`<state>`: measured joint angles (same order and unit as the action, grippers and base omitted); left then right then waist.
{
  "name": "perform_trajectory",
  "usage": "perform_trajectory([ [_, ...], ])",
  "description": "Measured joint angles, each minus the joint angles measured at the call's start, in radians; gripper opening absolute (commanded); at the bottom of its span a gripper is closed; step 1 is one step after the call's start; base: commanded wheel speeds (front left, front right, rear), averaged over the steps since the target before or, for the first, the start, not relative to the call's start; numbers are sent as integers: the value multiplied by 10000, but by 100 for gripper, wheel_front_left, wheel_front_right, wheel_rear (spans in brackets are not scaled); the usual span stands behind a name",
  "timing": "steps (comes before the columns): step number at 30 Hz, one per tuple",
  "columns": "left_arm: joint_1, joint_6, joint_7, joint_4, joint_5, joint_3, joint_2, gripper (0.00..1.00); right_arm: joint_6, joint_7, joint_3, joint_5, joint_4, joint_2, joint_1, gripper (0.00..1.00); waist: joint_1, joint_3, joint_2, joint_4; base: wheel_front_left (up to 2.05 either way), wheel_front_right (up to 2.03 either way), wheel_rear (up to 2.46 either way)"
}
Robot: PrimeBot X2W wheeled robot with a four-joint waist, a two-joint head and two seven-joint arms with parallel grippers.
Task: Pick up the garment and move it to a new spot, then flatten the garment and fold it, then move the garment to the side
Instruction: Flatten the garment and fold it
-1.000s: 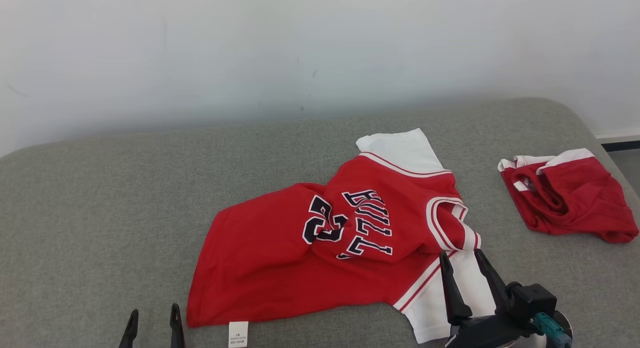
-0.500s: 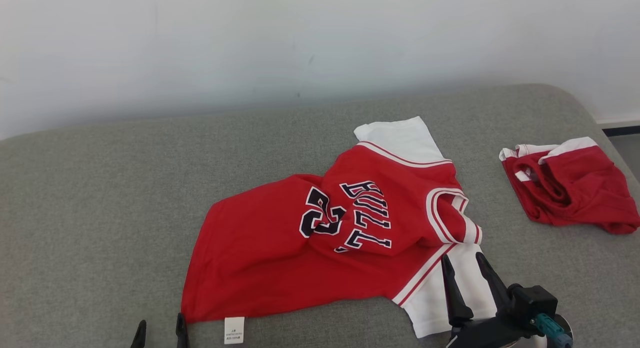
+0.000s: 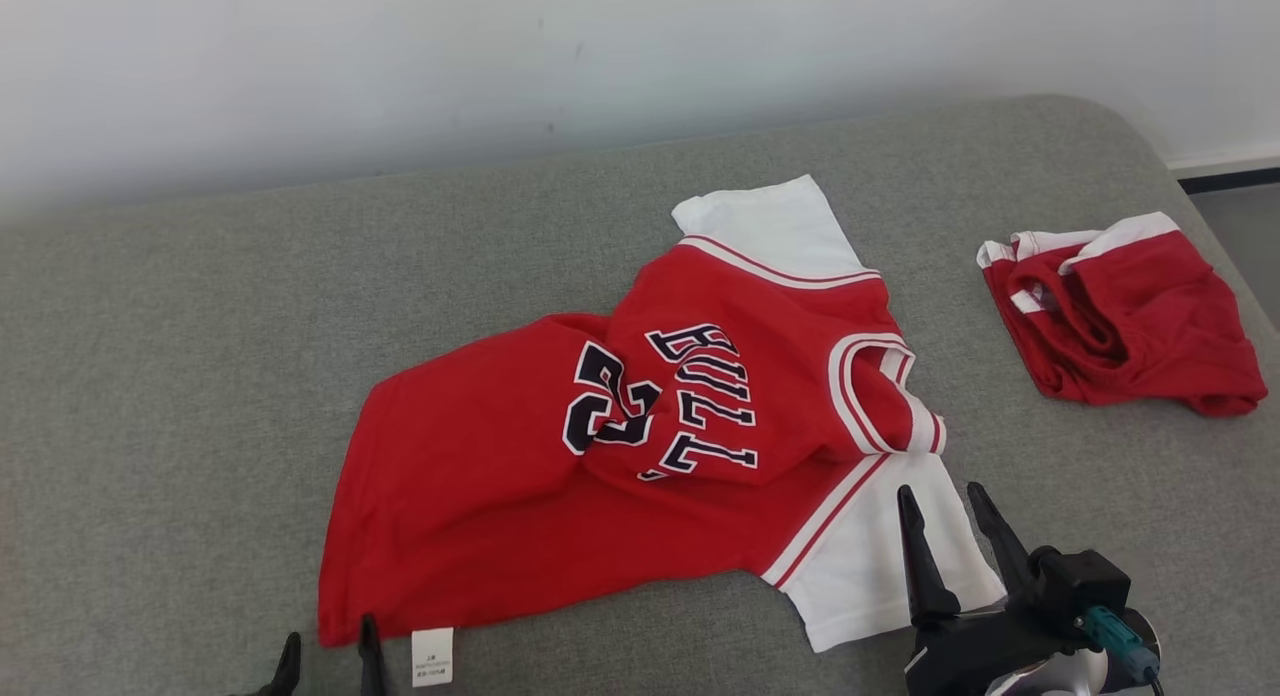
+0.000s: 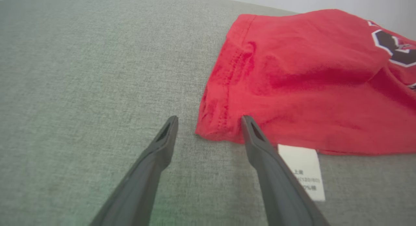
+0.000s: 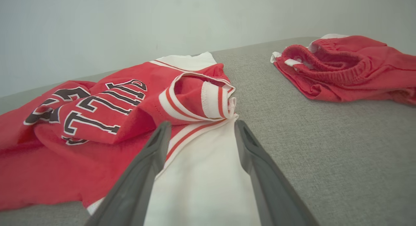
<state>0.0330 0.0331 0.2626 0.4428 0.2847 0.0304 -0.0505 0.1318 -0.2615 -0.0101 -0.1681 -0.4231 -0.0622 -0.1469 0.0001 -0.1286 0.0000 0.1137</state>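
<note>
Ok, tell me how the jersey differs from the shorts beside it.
The jersey sprawls wide and rumpled; the shorts sit bunched in a small heap. The jersey carries dark lettering and a number; the shorts show none. Both are red with white trim, lying on the grey cushion.

Head camera has moved: I see the whole head view slid up and to the left, with less wall (image 3: 300,66) and more grey surface (image 3: 150,376) in frame, so that shift belongs to the camera, not the things. Left gripper (image 3: 330,631) has come in on the jersey (image 3: 480,496). A second ago it stood clear to the left of the near hem corner; now that corner lies between its spread fingers, the right one over red cloth just beside the white label (image 3: 432,656).
</note>
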Motion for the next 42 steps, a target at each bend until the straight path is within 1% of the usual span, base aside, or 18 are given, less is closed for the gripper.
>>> perform_trajectory([
  [5, 153, 255, 2, 422, 230, -104, 0, 100, 0, 0, 8, 35, -2, -36, -82, 100, 0, -103, 1, 175, 0, 0, 0],
  [10, 316, 372, 6, 698, 268, -221, 2, 100, 0, 0, 77, 84, 12, -46, -140, 100, 0, -157, 0, 318, 0, 0, 0],
  [11, 334, 368, 13, 767, 265, -219, -6, 91, 0, 0, 94, 84, 19, -48, -139, 100, 0, -161, 0, 342, 0, 0, 0],
  [12, 354, 362, 17, 846, 230, -201, -6, 63, 0, 0, 109, 84, 29, -50, -140, 100, 0, -164, 0, 366, 0, 0, 0],
  [13, 365, 353, 40, 907, 215, -184, -13, 42, 0, 0, 128, 84, 29, -58, -140, 100, -1, -164, 0, 388, 0, 0, 0],
  [14, 383, 284, 44, 972, 213, -161, -23, 13, 0, 0, 159, 84, 27, -67, -140, 100, 0, -161, 0, 405, 0, 0, 0],
  [15, 402, 267, 44, 1016, 176, -104, -21, 0, 0, 0, 205, 86, 25, -71, -137, 100, 0, -152, 0, 416, 0, 0, 0],
  [16, 422, 192, 44, 1055, 161, -58, -13, 0, 0, 0, 238, 96, 21, -71, -135, 100, 0, -139, 0, 424, 0, 0, 0],
  [20, 442, 178, 38, 1076, 268, -38, -12, 0, 0, 0, 403, 125, -79, -54, -89, 100, -1, -33, 0, 421, 0, 0, 0],
  [25, 303, 109, 29, 947, 207, -59, -4, 0, 0, 0, 752, 307, -606, -46, 85, 100, -1, 145, 0, 358, 0, 0, 0],
  [30, 239, 107, 2, 907, 311, -125, 0, 0, 0, -2, 945, 307, -1363, -31, 92, 100, 0, 250, 0, 272, 0, 0, 0],
  [34, 186, 50, 2, 926, 322, -79, 2, 0, 0, 0, 1035, 309, -2240, -21, 46, 100, -1, 256, 0, 216, 0, 0, 0],
  [40, 199, -58, 2, 853, 297, -15, 0, 0, 0, -36, 1051, 384, -3191, 10, -409, 100, 0, 162, 0, 161, 0, 0, 0],
  [41, 205, -69, 2, 842, 290, -21, 0, 0, 0, -40, 1016, 364, -3258, 10, -464, 68, -1, 151, 0, 150, 0, 0, 0],
  [42, 205, -69, 2, 842, 290, -21, 0, 0, 0, -40, 1016, 364, -3258, 10, -464, 32, -1, 151, 0, 150, 0, 0, 0],
])
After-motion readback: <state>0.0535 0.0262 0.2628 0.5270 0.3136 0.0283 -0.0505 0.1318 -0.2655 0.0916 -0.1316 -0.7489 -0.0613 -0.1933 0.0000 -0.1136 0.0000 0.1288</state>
